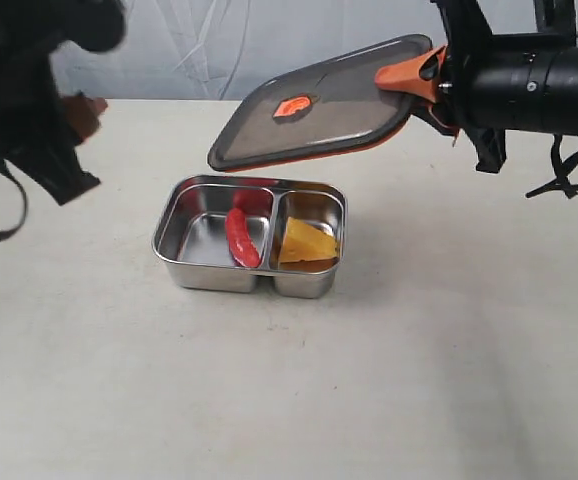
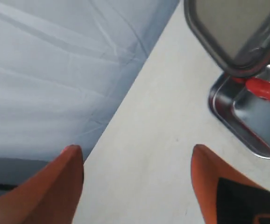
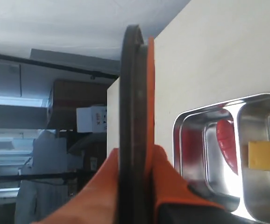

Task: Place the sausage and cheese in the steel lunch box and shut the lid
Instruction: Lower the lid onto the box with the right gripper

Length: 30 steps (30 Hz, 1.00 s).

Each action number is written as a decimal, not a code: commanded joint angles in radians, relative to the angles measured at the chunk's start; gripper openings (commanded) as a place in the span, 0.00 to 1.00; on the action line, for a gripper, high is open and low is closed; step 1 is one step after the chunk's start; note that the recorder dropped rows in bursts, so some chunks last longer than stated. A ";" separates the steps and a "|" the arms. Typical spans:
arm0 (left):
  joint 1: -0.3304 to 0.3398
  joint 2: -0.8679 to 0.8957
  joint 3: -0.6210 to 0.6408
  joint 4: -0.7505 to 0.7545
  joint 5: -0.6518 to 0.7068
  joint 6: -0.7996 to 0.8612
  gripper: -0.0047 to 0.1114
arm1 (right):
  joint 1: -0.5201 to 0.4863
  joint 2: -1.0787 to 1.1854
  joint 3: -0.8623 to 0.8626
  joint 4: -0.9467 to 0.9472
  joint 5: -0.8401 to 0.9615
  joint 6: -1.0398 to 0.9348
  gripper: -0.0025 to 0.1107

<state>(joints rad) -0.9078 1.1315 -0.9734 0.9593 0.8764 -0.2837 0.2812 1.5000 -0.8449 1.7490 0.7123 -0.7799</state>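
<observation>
Two toy foods lie in the steel lunch box (image 1: 207,272), which sits uncovered near the middle of the pale table (image 1: 419,390). Seen from the exterior view, the sausage (image 1: 241,238) is in the left-hand compartment, lying close along the divider, and the cheese (image 1: 307,243) is in the right-hand one. The lid (image 1: 329,105) is not on the box; it hangs in the air above and behind it, tilted, with its lower end toward the left and its small orange valve (image 1: 292,106) facing up. The right gripper (image 1: 421,72) has the lid by its raised right end. On the right wrist view the orange fingers (image 3: 170,182) press on either face of the dark lid's edge, so the jaws are closed down with only the lid's thickness between them. The left gripper (image 2: 136,156) is off to the left, clear of both box and lid. Its two orange fingers are spread wide and hold nothing; between them I see only bare table and the grey backdrop (image 2: 55,70). The left arm (image 1: 29,90) is just a dark blur at the upper left of the exterior view
</observation>
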 commanded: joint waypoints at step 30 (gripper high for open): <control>0.199 -0.526 -0.003 0.062 0.192 -0.027 0.54 | -0.019 0.589 -0.205 -0.005 0.452 -0.312 0.01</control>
<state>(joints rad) -0.7105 0.6116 -0.9751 1.0032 1.0670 -0.3060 0.2392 2.0779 -1.0446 1.7435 1.1561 -1.0810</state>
